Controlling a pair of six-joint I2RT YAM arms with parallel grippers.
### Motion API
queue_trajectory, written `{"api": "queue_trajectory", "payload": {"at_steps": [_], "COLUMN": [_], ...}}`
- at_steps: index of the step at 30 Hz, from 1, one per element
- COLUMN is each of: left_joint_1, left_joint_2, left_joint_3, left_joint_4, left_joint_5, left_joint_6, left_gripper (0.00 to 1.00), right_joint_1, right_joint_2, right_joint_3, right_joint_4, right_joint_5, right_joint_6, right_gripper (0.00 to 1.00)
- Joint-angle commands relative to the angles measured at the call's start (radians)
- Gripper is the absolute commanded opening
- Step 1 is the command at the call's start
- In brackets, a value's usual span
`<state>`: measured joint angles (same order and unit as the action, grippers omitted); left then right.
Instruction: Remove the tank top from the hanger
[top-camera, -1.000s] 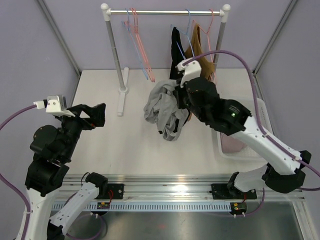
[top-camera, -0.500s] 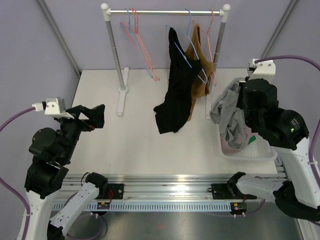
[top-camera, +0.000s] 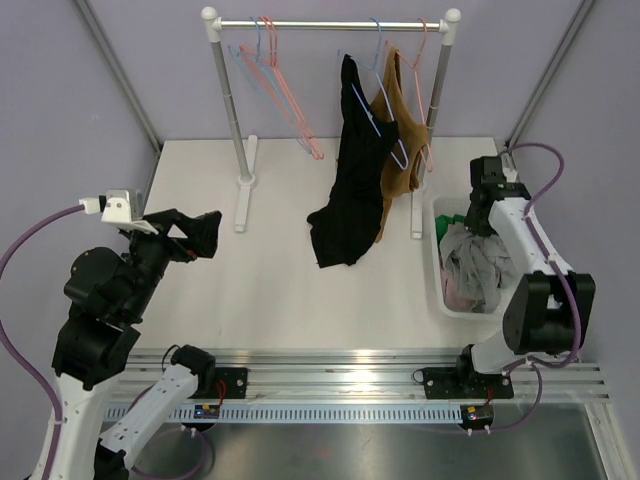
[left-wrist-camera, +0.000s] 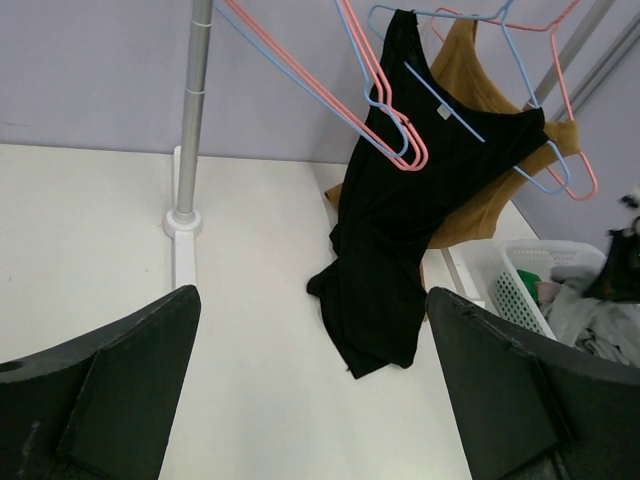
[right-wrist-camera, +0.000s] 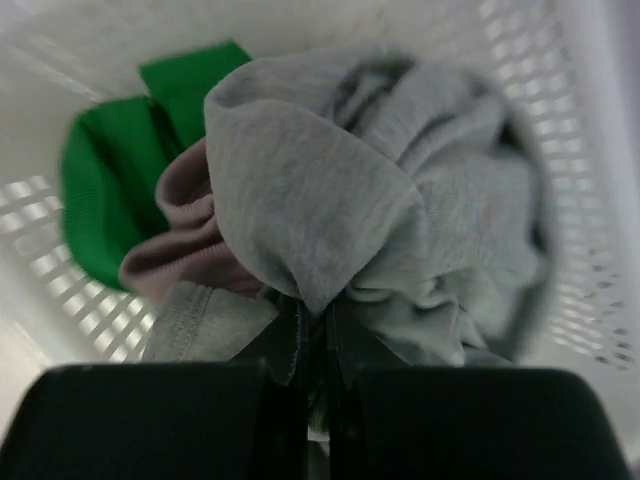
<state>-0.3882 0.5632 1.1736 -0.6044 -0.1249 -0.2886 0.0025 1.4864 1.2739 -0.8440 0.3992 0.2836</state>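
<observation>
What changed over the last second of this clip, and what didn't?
The right gripper, shut on the grey tank top, carried it from the rack rightward and lowered it into the white basket. The left gripper stayed open; black top and brown top hang unchanged.

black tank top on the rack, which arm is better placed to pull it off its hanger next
Left. The left pincer is open, empty and facing the black tank top; the right pincer is shut on a gray garment in the basket.
</observation>
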Motion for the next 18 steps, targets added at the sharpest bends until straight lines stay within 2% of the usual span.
{"api": "queue_trajectory", "payload": {"at_steps": [1,5,9,11,13,14,16,18], "left_joint_1": [0.000,0.000,-0.001,-0.001,-0.005,-0.009,-0.058,-0.151], "left_joint_2": [0.038,0.104,0.148,0.197,0.243,0.292,0.352,0.453], "left_joint_3": [0.067,0.150,0.193,0.239,0.270,0.311,0.351,0.434], "left_joint_4": [-0.004,-0.069,-0.045,-0.038,-0.029,-0.028,-0.021,-0.023], "left_joint_5": [0.093,0.106,0.180,0.205,0.211,0.203,0.170,0.072], "left_joint_6": [-0.003,-0.070,-0.126,-0.136,-0.139,-0.145,-0.146,-0.127], "left_gripper": [0.99,0.99,0.99,0.99,0.99,0.99,0.99,0.99], "right_joint_1": [-0.082,-0.090,-0.090,-0.090,-0.090,-0.090,-0.088,-0.090], "right_joint_2": [0.102,0.245,0.157,0.091,0.052,0.014,-0.021,-0.070], "right_joint_3": [-0.141,-0.185,-0.167,-0.102,-0.015,0.013,0.094,0.145], "right_joint_4": [0.129,0.166,0.137,0.097,0.022,0.001,-0.058,-0.111], "right_joint_5": [-0.167,-0.143,-0.106,-0.076,-0.045,-0.008,0.022,0.049], "right_joint_6": [0.104,0.123,0.140,0.135,0.124,0.121,0.109,0.098], "right_gripper": [0.00,0.00,0.06,0.22,0.41,0.55,0.60,0.70]}}
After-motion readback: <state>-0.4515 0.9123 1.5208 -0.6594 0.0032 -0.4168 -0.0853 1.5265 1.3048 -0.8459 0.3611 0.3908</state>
